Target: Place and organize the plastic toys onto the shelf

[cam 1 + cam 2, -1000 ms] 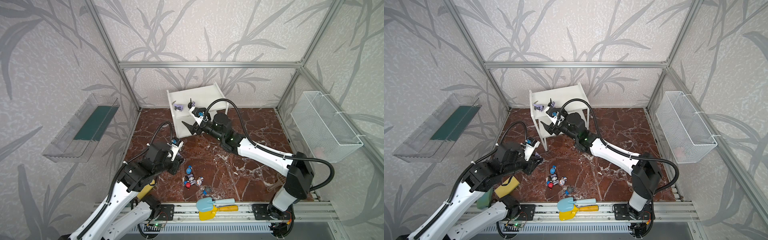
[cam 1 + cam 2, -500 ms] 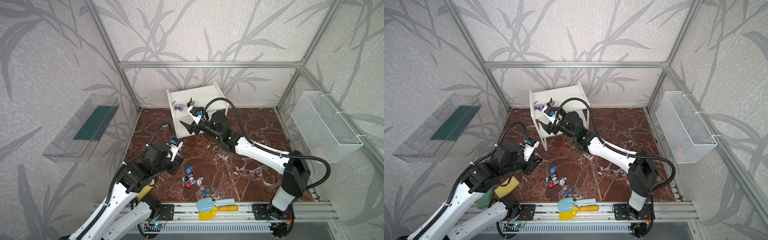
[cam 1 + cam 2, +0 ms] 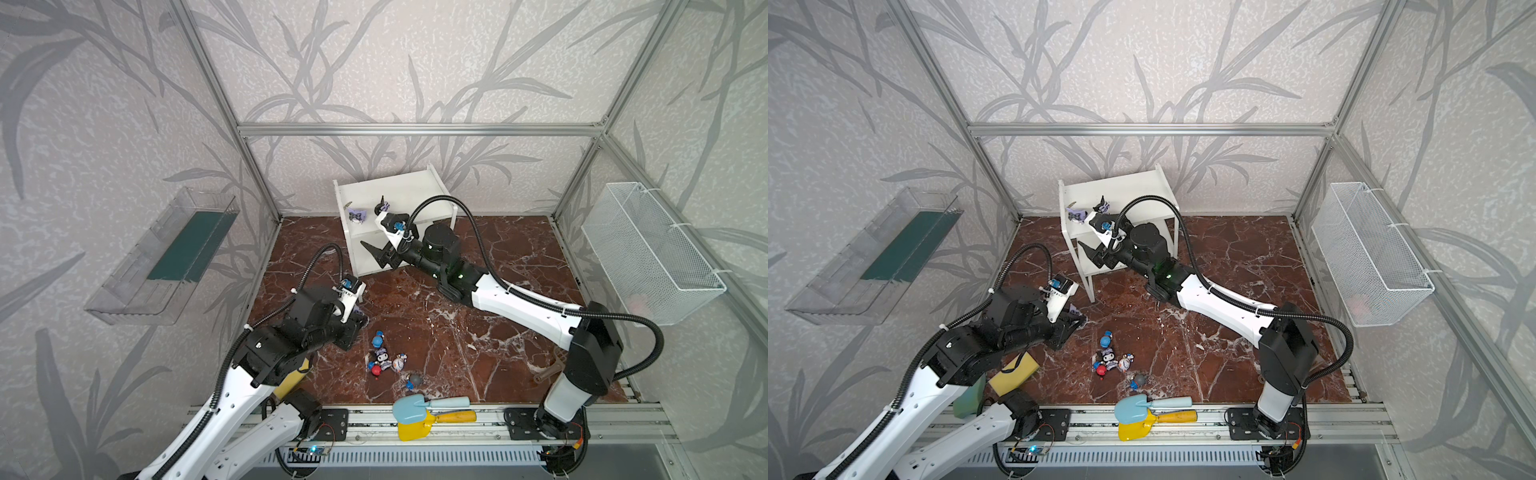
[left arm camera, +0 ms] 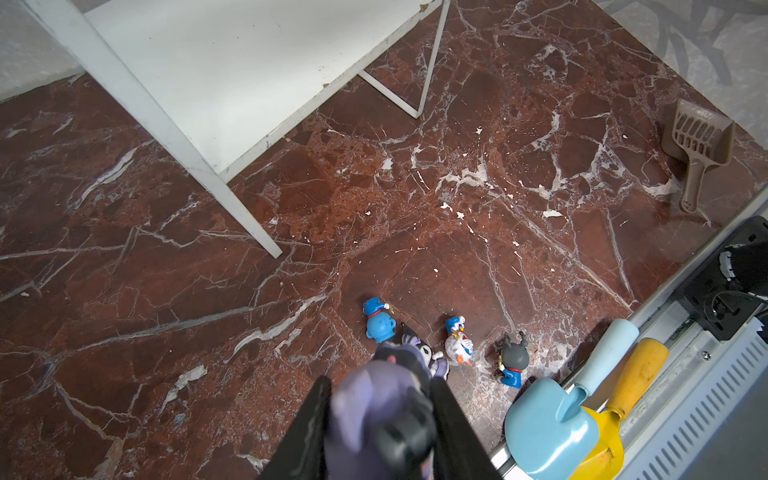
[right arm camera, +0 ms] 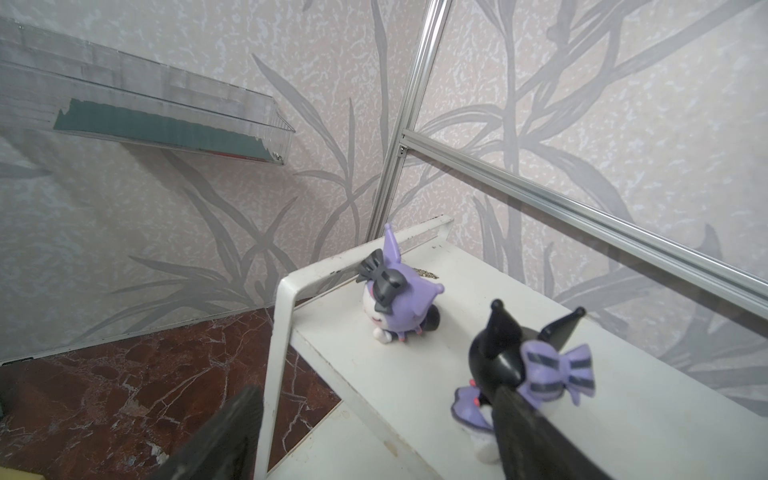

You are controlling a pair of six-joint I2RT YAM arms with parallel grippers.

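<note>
The left tool, arm bent in front of the shelf, grips a purple figurine, too blurred to orient. The right tool, arm outstretched, stands wide open at the shelf's top board, beside an upright black-eared figurine.

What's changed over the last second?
Little: the right gripper, jaws open, nudged slightly leftward in the top views at the shelf front. Nothing grabbed or released. Unchanged: left gripper clamping its purple toy, two figurines on top, floor toys.
</note>
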